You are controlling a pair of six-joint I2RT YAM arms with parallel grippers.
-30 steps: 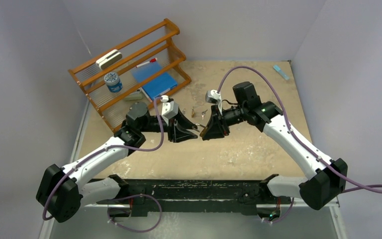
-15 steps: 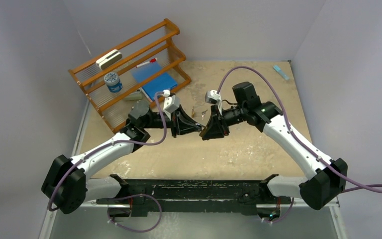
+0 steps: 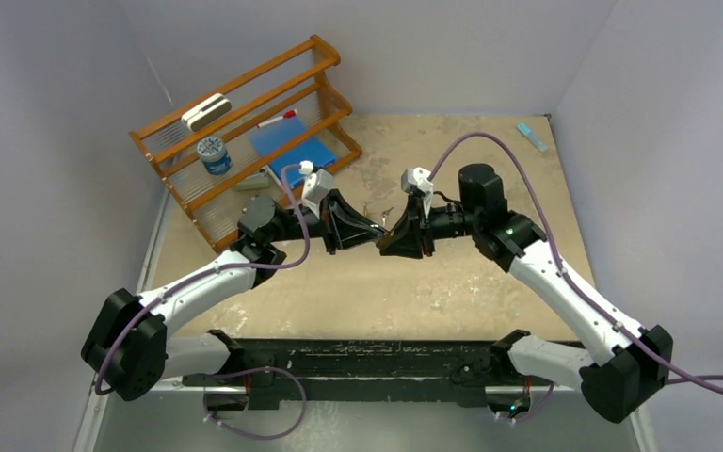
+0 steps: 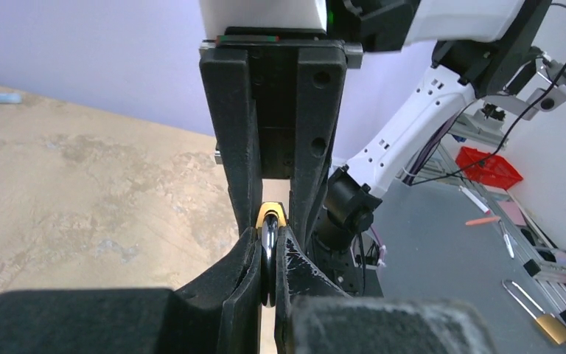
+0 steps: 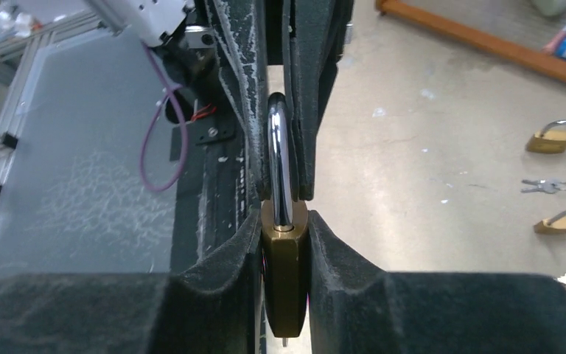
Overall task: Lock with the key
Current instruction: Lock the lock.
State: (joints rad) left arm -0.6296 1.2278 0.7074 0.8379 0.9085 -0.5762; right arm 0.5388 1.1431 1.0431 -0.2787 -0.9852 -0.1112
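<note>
A brass padlock [image 5: 285, 273] with a steel shackle [image 5: 278, 158] is held between both grippers above the middle of the table [image 3: 452, 282]. My right gripper [image 5: 285, 236] is opening around the brass body. My left gripper [image 4: 267, 251] is shut on the shackle [image 4: 268, 247], and the brass top [image 4: 270, 214] shows just beyond its fingers. In the top view the left gripper [image 3: 373, 235] and right gripper [image 3: 389, 239] meet tip to tip. A small metal tip [image 5: 285, 342] sticks out under the padlock body. I cannot tell whether it is the key.
Two more brass padlocks [image 5: 553, 138] [image 5: 564, 220] and loose keys [image 5: 546, 186] lie on the table behind the grippers. A wooden rack [image 3: 245, 132] at the back left holds a blue book [image 3: 294, 151], a can [image 3: 214, 155] and a white block [image 3: 205, 111].
Both grippers have shifted a little toward the back of the table, still tip to tip on the padlock. The right arm's elbow has swung to the right.
</note>
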